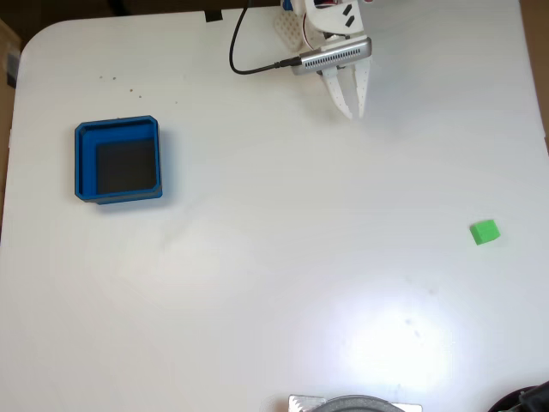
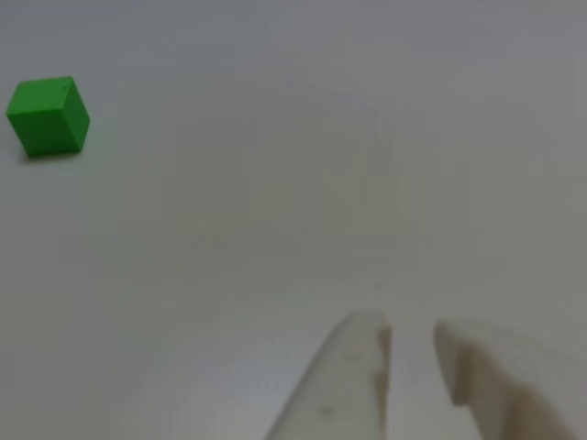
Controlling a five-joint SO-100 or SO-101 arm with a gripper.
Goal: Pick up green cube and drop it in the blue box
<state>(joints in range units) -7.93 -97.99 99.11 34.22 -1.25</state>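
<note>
Fixed view: white table [image 1: 274,283], gripper [image 1: 352,112] near the far edge, right of centre, fingers pointing down-frame, close together with a narrow gap, holding nothing. Black cable [image 1: 244,51] runs from the wrist camera toward the far edge. Cube [image 1: 485,232] sits near the right edge, mid-height, well apart from the gripper. Box [image 1: 117,163] sits near the left edge, nothing inside. Other view: gripper [image 2: 410,341] at the bottom with a slim gap; cube [image 2: 48,115] upper left on bare table.

White gripper [image 1: 352,112] at top edge, empty — blue box [image 1: 83,161] far left, green cube [image 1: 485,232] far right.
</note>
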